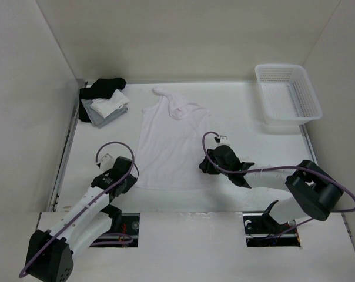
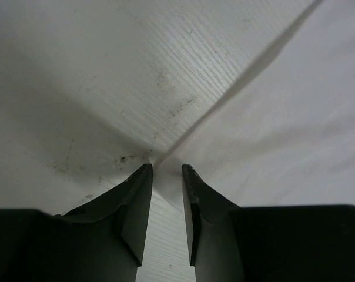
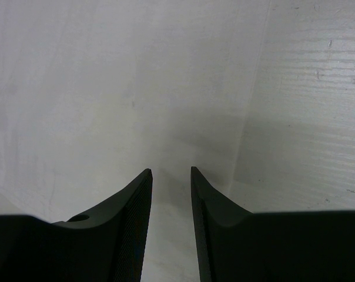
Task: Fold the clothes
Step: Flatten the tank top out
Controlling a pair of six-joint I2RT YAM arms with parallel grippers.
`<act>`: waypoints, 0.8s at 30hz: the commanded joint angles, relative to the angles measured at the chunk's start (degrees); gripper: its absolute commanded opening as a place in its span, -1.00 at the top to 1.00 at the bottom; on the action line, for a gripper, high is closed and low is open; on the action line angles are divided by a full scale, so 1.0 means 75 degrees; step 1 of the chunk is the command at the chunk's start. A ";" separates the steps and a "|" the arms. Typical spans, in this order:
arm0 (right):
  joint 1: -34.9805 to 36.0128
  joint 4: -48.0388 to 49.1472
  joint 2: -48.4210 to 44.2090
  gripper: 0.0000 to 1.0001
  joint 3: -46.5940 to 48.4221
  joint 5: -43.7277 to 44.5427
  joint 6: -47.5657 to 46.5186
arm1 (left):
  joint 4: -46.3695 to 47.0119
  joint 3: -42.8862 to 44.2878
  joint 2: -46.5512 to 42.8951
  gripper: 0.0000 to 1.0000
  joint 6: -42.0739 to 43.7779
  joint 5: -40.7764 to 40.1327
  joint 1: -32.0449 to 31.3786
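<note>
Two pairs of jaws stand slightly apart, each with a narrow gap between them. The left gripper (image 2: 167, 168) has its tips right at the near left corner of the white top (image 1: 166, 141). There the hem comes to a point on the ribbed table (image 1: 242, 111), and bare table shows in the gap, so nothing is pinched. The right gripper (image 3: 171, 171) sits low over the top's right side, just inside its right edge, with cloth beneath the tips. Its gap looks empty, though the picture is blurred there.

The top lies spread flat, hem towards the arms and straps at the far end. Its body is smooth, while the fabric around the neck and the right strap is rumpled and bunched. A pile of black, white and grey garments (image 1: 104, 101) lies beyond the top's far left corner, apart from it. A white plastic basket (image 1: 318, 111) stands well to the right of the strap end.
</note>
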 commanded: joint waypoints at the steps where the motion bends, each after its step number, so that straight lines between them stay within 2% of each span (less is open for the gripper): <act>1: 0.0059 0.0264 -0.0104 0.25 0.0148 0.0045 -0.0055 | -0.0009 0.0123 0.0240 0.53 0.0206 0.0277 0.0204; 7: 0.0047 0.0264 -0.0256 0.21 0.0077 0.0056 -0.0043 | -0.0115 0.0170 0.0311 0.57 0.0254 0.0430 0.0287; 12: 0.0047 0.0358 -0.0596 0.02 -0.0110 0.0103 -0.0020 | 0.0072 0.0065 0.0124 0.83 0.0335 0.0523 0.0287; 16: 0.0012 0.0428 -0.1122 -0.06 -0.0344 0.0185 0.0027 | 0.0131 -0.0052 -0.0531 0.97 0.0511 0.0711 0.0439; 19: 0.0000 0.0265 -0.1801 -0.09 -0.0636 0.0349 0.0179 | 0.0038 0.0006 -0.1222 1.00 0.0675 0.0793 0.0568; 21: 0.0024 -0.0120 -0.2340 -0.10 -0.0848 0.0478 0.0366 | -0.0044 0.0193 -0.1597 1.00 0.0850 0.0793 0.0592; 24: 0.0024 -0.1383 -0.3044 -0.10 -0.0942 0.0794 0.0776 | -0.0057 0.0498 -0.1961 1.00 0.1038 0.0805 0.0592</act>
